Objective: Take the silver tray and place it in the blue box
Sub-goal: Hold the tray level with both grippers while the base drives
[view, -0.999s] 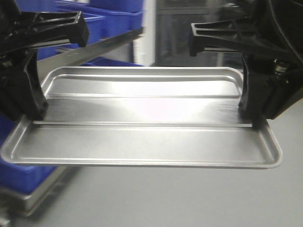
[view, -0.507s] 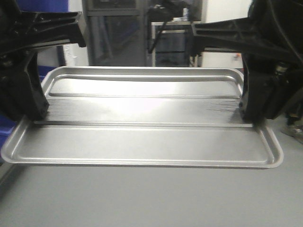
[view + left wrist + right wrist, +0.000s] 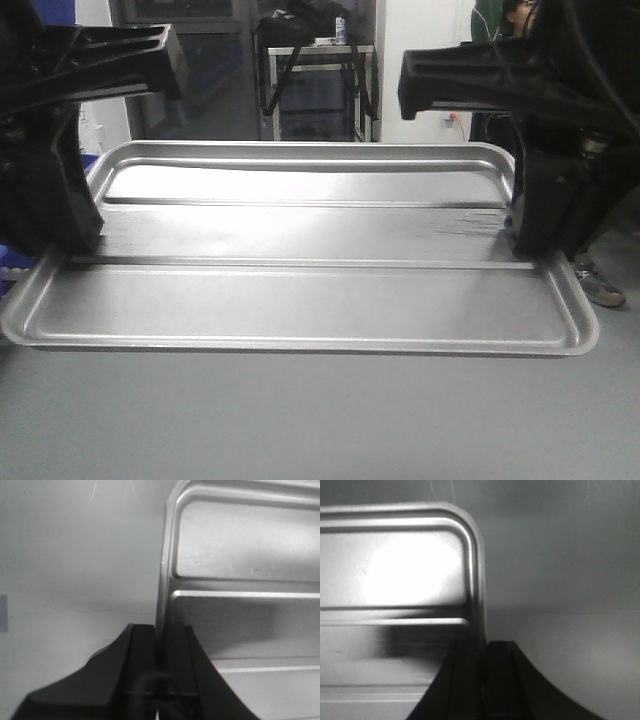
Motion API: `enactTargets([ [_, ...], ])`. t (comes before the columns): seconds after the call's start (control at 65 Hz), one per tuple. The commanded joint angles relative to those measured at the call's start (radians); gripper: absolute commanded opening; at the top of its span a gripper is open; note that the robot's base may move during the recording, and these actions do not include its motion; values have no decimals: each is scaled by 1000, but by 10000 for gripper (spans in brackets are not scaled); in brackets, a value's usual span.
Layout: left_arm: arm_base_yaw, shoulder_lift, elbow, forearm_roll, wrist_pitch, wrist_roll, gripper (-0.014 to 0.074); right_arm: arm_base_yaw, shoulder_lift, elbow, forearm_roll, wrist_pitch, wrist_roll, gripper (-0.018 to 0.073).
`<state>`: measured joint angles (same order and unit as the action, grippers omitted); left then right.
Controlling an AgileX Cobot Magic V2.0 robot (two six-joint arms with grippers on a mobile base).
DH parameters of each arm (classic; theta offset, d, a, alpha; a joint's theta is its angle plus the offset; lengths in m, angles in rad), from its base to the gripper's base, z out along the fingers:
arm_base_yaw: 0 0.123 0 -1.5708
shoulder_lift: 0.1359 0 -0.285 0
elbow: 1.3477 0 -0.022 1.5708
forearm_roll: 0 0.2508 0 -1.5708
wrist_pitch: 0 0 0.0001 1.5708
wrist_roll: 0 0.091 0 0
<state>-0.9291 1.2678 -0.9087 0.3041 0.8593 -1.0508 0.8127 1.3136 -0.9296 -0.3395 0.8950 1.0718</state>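
The silver tray (image 3: 300, 290) is held level in the air, wide across the front view, with its two long ridges showing. My left gripper (image 3: 75, 245) is shut on the tray's left rim; the left wrist view shows its black fingers (image 3: 145, 650) pinching the rim of the tray (image 3: 240, 625). My right gripper (image 3: 530, 245) is shut on the right rim; the right wrist view shows its fingers (image 3: 497, 665) clamped on the edge of the tray (image 3: 395, 580). The blue box is out of view, apart from a small blue sliver (image 3: 15, 262) at the far left.
Grey floor (image 3: 320, 420) lies below the tray. Behind stand a metal rack with dark gear (image 3: 315, 80), a dark doorway, and a person at the right whose shoe (image 3: 598, 283) shows near the tray's right end.
The background has swept sideways: the blue boxes and shelf have left the view, and the rack and a person have come in. Both grippers keep the same hold on the tray.
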Motion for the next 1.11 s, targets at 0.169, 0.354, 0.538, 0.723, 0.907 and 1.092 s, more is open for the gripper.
enactTargets([
  [0.169,-5,-26,-24,28,-6,-10,-104,-4,-32,-24,-46,4,-6,70],
  [0.354,-5,-26,-24,28,-6,-10,-104,-4,-32,-24,-46,5,-6,70],
  [0.538,-5,-26,-24,28,-6,-10,-104,-4,-32,-24,-46,5,-6,70],
  [0.723,-5,-26,-24,28,-6,-10,-104,-4,-32,-24,-46,5,-6,70],
  [0.907,-5,-26,-24,28,-6,-10,-104,-4,-32,-24,-46,5,-6,70],
  [1.092,-5,-26,-24,28,-6,-10,-104,-4,-32,-24,-46,9,-6,70],
])
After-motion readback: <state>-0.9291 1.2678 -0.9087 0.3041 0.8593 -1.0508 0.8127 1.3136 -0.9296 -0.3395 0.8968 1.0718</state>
